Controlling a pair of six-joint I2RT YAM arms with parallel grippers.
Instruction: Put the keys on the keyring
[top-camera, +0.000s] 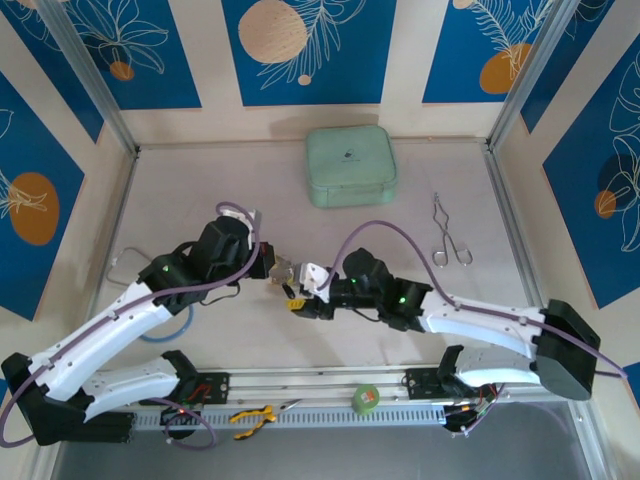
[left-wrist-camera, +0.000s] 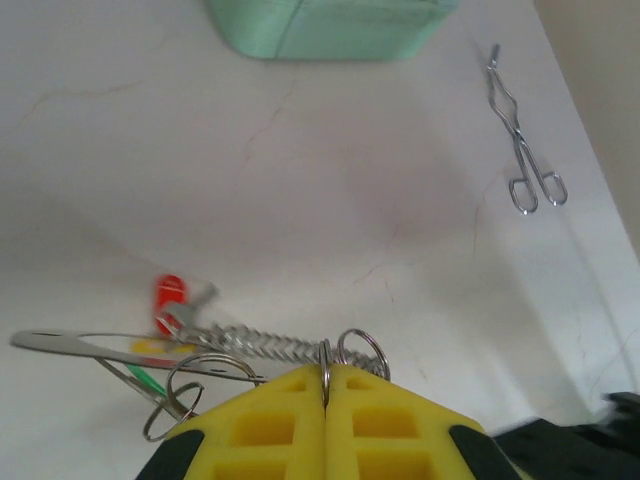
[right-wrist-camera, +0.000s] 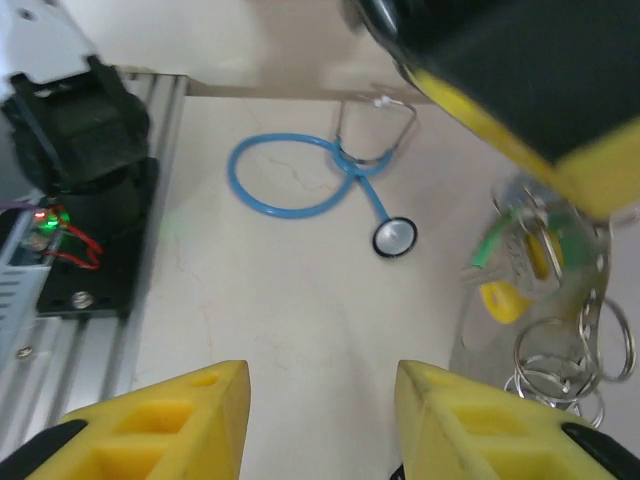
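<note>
The keyring (left-wrist-camera: 255, 346) sits directly ahead of the left gripper (left-wrist-camera: 325, 375), its chain-like strand running left from the fingertips. The yellow pads (left-wrist-camera: 270, 425) are pressed flat together, pinching a thin silvery ring of the keyring between them. The keys (left-wrist-camera: 165, 300) (red, yellow and green heads) bunch at the strand's far end, forward and left of the pads.

The right gripper (right-wrist-camera: 320, 410) stands open, with nothing between its fingers. The key bunch is ahead and to the right of them.

A blue stethoscope (right-wrist-camera: 300, 190) lies farther ahead of the right gripper on the table (right-wrist-camera: 260, 300). Steel forceps (left-wrist-camera: 525, 160) lie well ahead and right of the left gripper, and a green case (left-wrist-camera: 330, 25) lies far ahead.
</note>
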